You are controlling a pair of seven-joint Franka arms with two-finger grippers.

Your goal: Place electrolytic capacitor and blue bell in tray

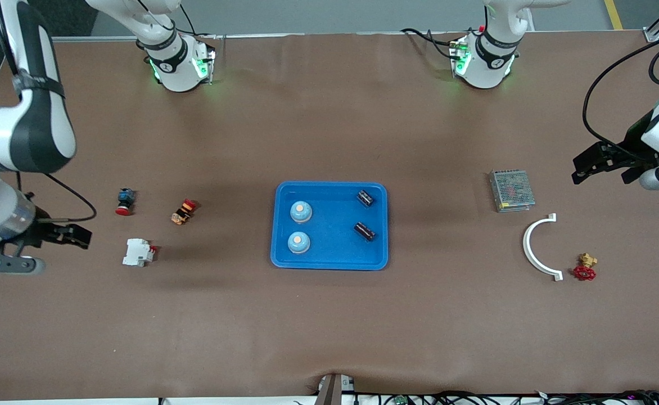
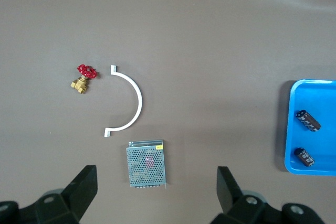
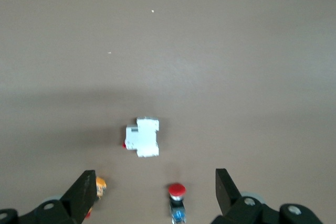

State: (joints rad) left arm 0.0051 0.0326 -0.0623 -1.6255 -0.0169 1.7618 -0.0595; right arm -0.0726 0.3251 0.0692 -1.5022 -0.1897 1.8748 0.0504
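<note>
Blue tray [image 1: 329, 261] holds both bells [image 1: 300, 212] and capacitors [image 1: 365, 230]; left tool [image 1: 602, 169] and right tool [image 1: 54, 236], jaws apart, wait clear.

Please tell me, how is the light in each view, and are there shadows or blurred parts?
Front view: even light, soft shadows around the tray, green glow at both bases. Left wrist view: sharp table, open left gripper dark at the edge. Right wrist view: a broad soft shadow band near the white breaker; open right gripper dark.
</note>
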